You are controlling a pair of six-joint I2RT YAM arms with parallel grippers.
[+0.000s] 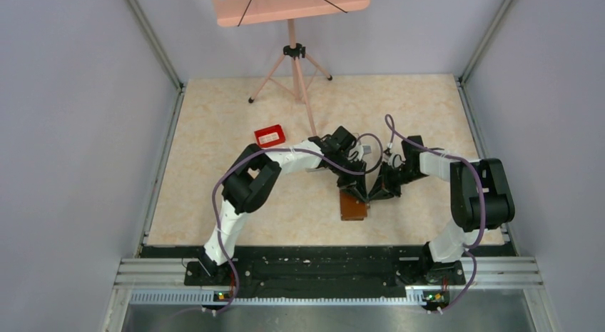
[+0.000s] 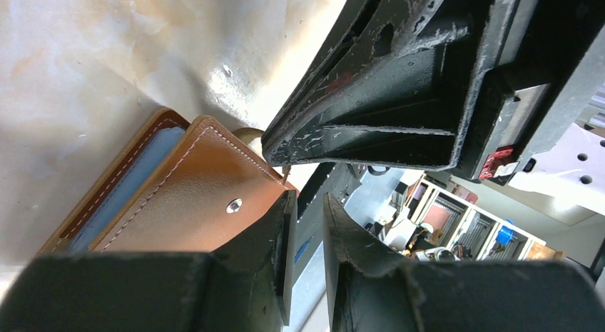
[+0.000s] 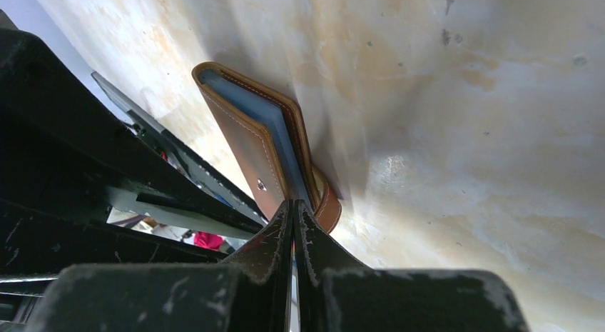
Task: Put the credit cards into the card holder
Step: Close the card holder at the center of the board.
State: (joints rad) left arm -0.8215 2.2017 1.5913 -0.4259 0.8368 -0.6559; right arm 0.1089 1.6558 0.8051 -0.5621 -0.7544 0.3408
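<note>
The brown leather card holder (image 1: 352,209) lies on the table at mid-front with both grippers on its far end. In the right wrist view the card holder (image 3: 242,143) stands partly open with bluish plastic sleeves between its leaves. My right gripper (image 3: 294,202) is shut at the far end of the card holder. In the left wrist view the card holder (image 2: 192,196) shows its snap flap and the bluish sleeves between its covers. My left gripper (image 2: 308,196) has a narrow gap with nothing in it, and its left finger rests against the flap.
A small red tray (image 1: 270,136) sits on the table to the back left of the grippers. A tripod (image 1: 294,68) with a pink board stands at the back centre. Metal rails run along the table's left and right edges.
</note>
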